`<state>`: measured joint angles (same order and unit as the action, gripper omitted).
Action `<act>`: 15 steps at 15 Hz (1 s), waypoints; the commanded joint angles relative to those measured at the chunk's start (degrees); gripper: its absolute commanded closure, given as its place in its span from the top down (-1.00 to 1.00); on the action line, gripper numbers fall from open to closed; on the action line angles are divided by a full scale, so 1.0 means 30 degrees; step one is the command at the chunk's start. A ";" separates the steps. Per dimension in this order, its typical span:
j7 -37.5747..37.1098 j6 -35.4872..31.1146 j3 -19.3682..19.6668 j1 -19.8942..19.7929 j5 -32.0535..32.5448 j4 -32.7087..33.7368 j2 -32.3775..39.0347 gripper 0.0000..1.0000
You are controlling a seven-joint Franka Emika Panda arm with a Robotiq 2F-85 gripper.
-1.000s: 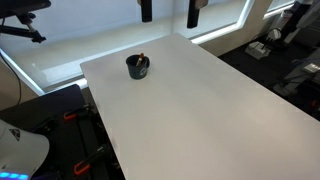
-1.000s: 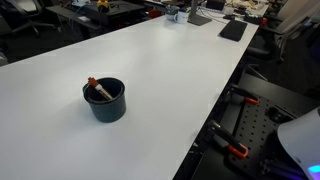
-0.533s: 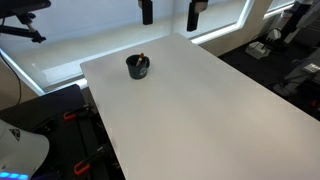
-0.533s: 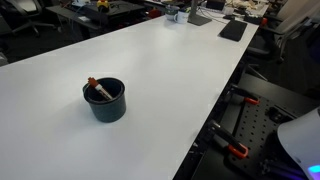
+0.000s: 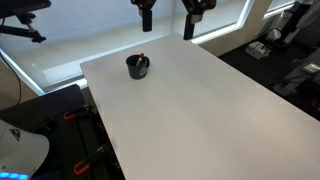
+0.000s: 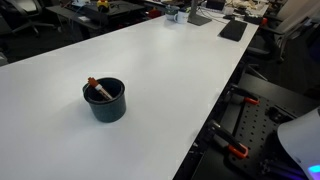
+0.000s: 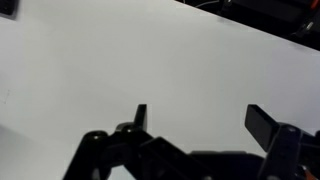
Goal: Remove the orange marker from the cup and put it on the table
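Observation:
The small black cup (image 5: pixel 138 67) stands on the white table (image 5: pixel 200 110) near its far left corner; in an exterior view it sits at the near left (image 6: pixel 105 100). The orange marker (image 6: pixel 98 90) leans inside the cup, its end above the rim; it also shows as a red tip in an exterior view (image 5: pixel 141 58). My gripper (image 5: pixel 168 22) hangs high above the table's far edge, up and to the right of the cup, fingers wide apart and empty. The wrist view shows the open fingers (image 7: pixel 200 118) over bare white table; the marker's orange tip shows at the bottom right, behind the gripper.
Dark floor and equipment lie past the table's edges (image 5: pixel 280 50). A bright window strip (image 5: pixel 60 50) runs behind the table. Small items, including a dark flat object (image 6: pixel 233 30), sit at the table's far end. A robot base with orange clamps (image 6: pixel 240 150) stands beside the table.
The gripper has come down a little into the top of the exterior view. Cup and marker have not moved.

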<state>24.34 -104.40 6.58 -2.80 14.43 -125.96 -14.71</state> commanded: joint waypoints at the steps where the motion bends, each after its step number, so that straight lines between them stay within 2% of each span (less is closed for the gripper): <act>1: -0.0208 -0.0055 -0.0021 0.0036 -0.0261 0.0276 0.0466 1.00; 7: -0.0933 -0.0845 -0.0609 0.0477 -0.0308 0.0474 0.1540 1.00; 15: -0.3622 -0.3092 -0.3036 0.2115 -0.0825 0.1546 0.4803 1.00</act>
<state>16.30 -112.10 -0.60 2.03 13.26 -124.27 -4.70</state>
